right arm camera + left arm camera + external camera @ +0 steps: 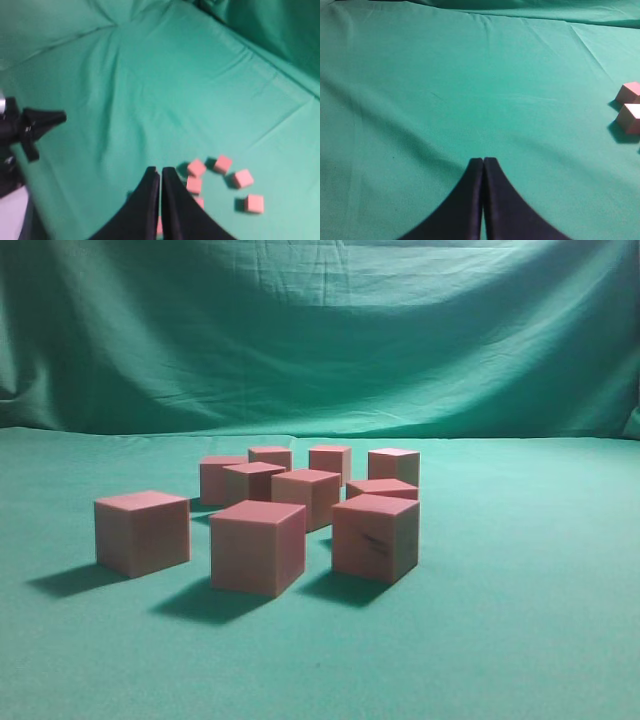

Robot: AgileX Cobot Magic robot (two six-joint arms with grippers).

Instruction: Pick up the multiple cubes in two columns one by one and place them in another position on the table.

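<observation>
Table (540, 620): flat surface under slightly wrinkled teal-green cloth. Ten pinkish-red cubes (305, 495) rest directly on it in a loose cluster. Front right cube (376, 537) shows a dark scuff; leftmost cube (142, 531) sits slightly apart.

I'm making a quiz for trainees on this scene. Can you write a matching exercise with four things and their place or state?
Things:
1. scuffed cube
2. leftmost cube
3. left gripper
4. backdrop

Place or state:
A. hangs draped at the back
B. fingers shut
C. front right in the exterior view
D. stands apart at the left in the exterior view

Pairs: 1-C, 2-D, 3-B, 4-A
</observation>
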